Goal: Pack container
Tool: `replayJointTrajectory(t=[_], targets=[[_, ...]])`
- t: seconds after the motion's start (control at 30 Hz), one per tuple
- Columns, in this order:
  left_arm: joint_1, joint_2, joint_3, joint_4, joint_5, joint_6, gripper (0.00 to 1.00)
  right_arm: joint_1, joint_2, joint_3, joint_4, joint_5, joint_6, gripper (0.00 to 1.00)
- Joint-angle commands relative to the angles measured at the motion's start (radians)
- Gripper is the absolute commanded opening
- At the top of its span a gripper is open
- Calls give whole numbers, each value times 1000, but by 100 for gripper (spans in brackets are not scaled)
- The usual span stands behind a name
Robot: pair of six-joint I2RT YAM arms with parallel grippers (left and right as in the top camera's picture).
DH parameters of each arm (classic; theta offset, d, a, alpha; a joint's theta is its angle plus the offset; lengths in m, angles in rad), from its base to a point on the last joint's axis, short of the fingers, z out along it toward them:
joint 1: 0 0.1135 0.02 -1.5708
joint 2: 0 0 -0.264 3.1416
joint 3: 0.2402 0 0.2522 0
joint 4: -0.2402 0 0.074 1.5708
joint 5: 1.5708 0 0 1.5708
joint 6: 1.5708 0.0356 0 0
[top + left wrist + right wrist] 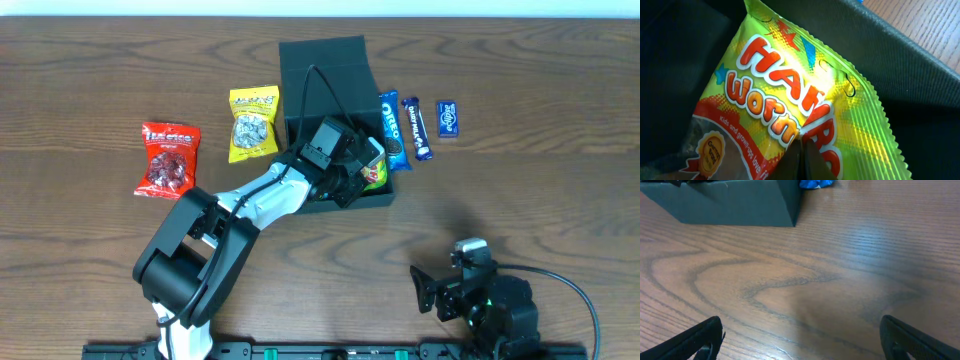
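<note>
Inside the container [325,58], the left hand [802,150] pinches a green gummy packet [790,85].

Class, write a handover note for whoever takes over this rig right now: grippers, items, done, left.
Left gripper: shut on the Haribo packet, inside the container.
Right gripper: open, low over the table, holding nothing.
Done: Haribo picked and carried in, not yet released.
Outside: red packet and yellow packet left of the container; Oreo pack, Dairy Milk bar, small blue packet on its right.
Left: release, pack those five.
</note>
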Motion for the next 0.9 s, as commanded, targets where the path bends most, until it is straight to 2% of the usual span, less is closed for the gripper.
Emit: replayJointTrajectory(t=[0.0, 0.23, 0.47, 0.7, 0.87], targets=[[2, 5, 21, -10, 6, -15, 6, 16, -6, -5, 2, -1, 10, 99], [2, -116, 85, -11, -42, -15, 6, 16, -6, -5, 2, -1, 10, 99], [3, -216, 94, -48, -405, 12, 6, 16, -6, -5, 2, -1, 10, 99], [10, -149, 93, -153, -407, 34, 6, 16, -6, -5, 2, -1, 10, 99], [13, -61, 93, -179, -307, 34, 6, 16, -6, -5, 2, -2, 10, 99]])
